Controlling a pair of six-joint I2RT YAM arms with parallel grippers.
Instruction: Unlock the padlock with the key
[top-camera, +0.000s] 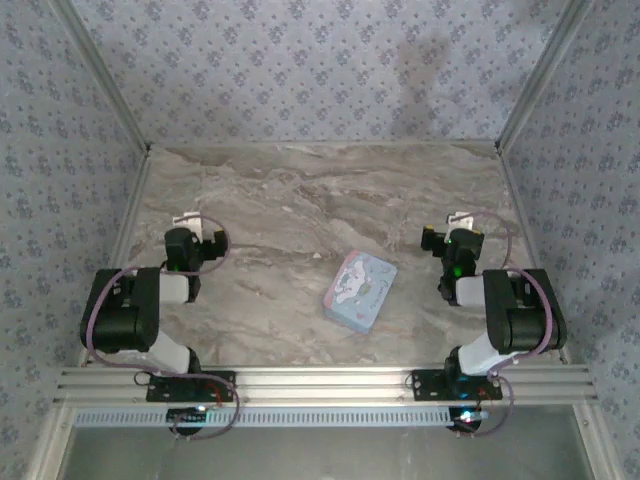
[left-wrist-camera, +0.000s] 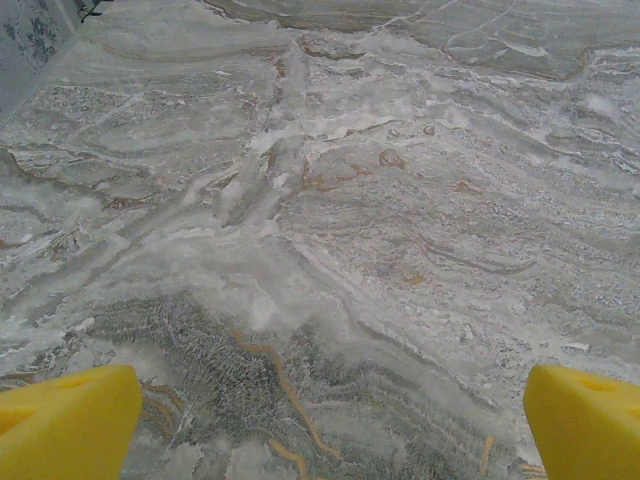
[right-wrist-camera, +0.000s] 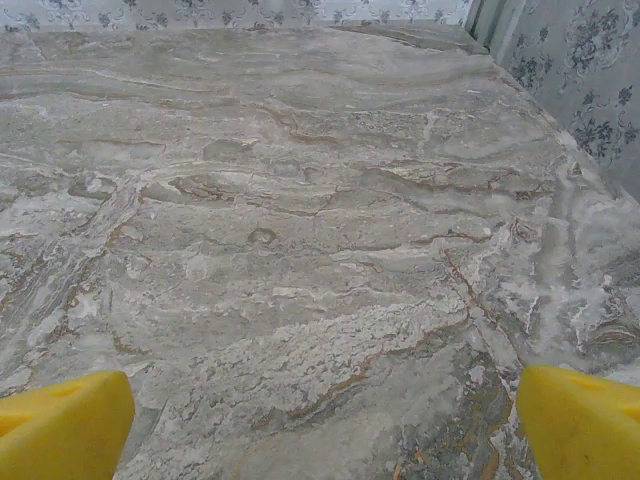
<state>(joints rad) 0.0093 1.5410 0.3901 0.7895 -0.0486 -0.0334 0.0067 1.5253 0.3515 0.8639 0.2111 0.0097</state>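
**While Spread Wide, Gripped Nothing**

Though poised over the marble table (top-camera: 300, 190), held nothing. Left gripper (top-camera: 200, 228) released, yellow fingers (left-wrist-camera: 60, 420) splayed to the frame corners, bare stone between. Likewise the right gripper (top-camera: 448, 228): fingertips (right-wrist-camera: 580, 425) far apart, patterned wall (right-wrist-camera: 590, 90) rising to its right. Found a pale blue tin (top-camera: 360, 290) lying flat between the two, right of the left gripper, left of and nearer the right one, back toward the bases, touched by neither. Could not place padlock or key.
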